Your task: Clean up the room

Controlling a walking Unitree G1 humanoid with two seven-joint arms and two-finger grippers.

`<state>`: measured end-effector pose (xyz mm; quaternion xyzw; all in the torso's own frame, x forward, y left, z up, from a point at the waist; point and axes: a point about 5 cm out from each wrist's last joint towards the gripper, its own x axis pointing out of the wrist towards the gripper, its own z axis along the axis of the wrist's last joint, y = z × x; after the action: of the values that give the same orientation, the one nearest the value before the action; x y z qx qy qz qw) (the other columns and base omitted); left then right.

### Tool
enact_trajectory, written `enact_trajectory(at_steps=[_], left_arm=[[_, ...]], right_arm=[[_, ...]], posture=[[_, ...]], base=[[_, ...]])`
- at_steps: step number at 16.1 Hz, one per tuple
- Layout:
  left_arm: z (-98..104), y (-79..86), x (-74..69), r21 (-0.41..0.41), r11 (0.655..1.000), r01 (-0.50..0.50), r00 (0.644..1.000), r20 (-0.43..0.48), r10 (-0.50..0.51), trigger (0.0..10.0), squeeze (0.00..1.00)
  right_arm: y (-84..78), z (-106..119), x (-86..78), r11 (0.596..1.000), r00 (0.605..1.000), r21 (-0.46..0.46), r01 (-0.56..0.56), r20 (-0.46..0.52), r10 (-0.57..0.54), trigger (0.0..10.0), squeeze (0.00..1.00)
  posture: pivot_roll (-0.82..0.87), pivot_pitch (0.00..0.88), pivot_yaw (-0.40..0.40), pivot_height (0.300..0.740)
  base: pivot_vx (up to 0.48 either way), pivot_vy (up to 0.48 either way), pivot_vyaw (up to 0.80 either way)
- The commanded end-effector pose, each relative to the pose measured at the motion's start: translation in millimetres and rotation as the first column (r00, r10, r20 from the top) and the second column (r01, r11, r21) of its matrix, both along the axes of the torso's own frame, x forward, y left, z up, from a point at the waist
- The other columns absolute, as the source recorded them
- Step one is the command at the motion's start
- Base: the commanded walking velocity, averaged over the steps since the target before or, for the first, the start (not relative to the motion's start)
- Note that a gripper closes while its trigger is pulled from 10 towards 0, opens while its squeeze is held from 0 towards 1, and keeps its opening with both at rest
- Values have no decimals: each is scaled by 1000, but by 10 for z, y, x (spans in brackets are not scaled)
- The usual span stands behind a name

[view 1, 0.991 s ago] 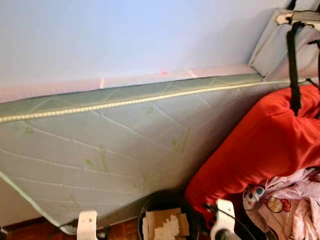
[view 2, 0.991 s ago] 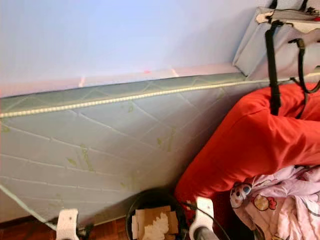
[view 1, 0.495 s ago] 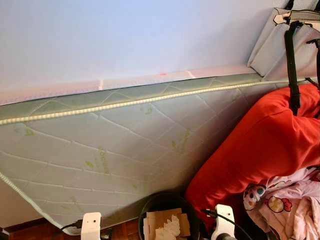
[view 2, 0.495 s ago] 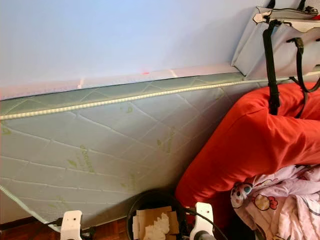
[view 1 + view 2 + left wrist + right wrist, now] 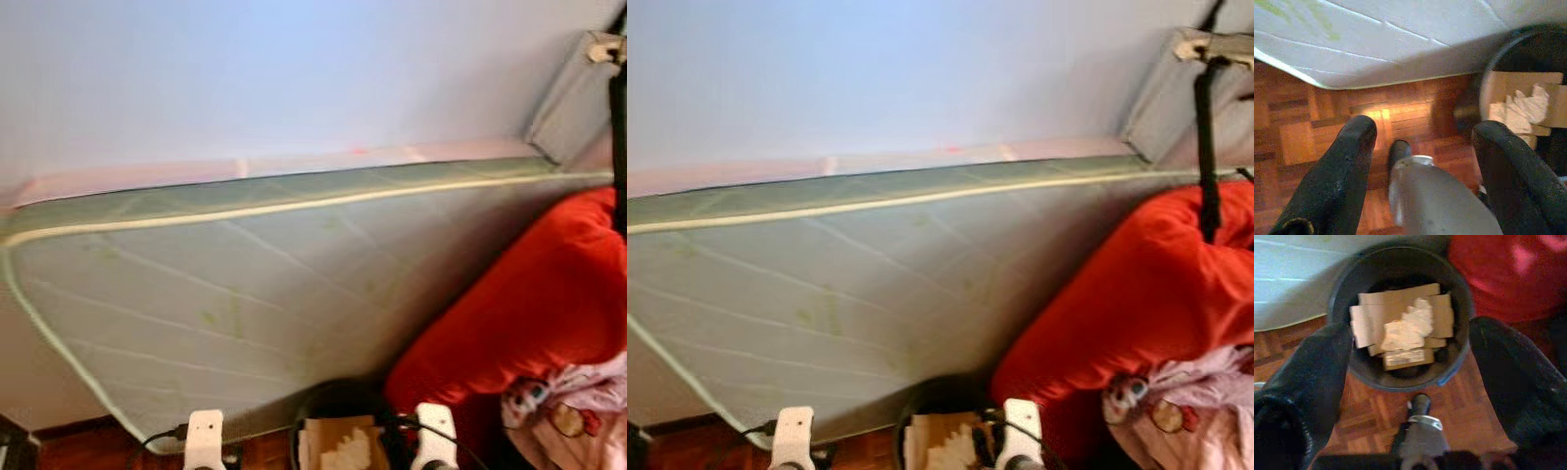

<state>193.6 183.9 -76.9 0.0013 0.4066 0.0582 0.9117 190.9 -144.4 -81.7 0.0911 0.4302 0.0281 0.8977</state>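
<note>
Cam panned left; mattress [image 5: 245,284], bin [image 5: 1400,318] unmoved, blurrier.

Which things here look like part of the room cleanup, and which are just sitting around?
Likely part of the cleanup:
- black bin holding cardboard and crumpled paper
- right gripper, open above the bin
- left gripper, open over the wood floor

Just sitting around:
- mattress
- red cushion
- pink printed cloth

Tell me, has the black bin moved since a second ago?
No. The black bin keeps its place under the mattress, beside the red cushion; the whole picture shifted, so the camera moved.
</note>
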Motion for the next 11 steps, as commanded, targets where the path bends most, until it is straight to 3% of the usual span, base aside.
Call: enact_trajectory(at_steps=[1, 4, 11], left_arm=[[-52, 0, -103, -6, 1000, 2, 1000, -28, -2, 10000, 0], [-61, 9, -119, 0, 1000, 17, 999, -42, -17, 10000, 0], [6, 20, 23, 9, 997, 74, 997, -26, -73, 10000, 0]], right_arm=[[-79, -27, -51, 1000, 1000, -22, 18, -23, -18, 10000, 0], [-158, -38, -80, 998, 998, -34, 58, -28, -59, 10000, 0], [-312, -1, -26, 987, 988, -46, 154, -4, -154, 10000, 0]], posture=[[156, 0, -119, 726], [159, 0, -101, 726], [90, 0, -47, 726]], base=[[0, 0, 0], [0, 0, 0], [0, 0, 0]])
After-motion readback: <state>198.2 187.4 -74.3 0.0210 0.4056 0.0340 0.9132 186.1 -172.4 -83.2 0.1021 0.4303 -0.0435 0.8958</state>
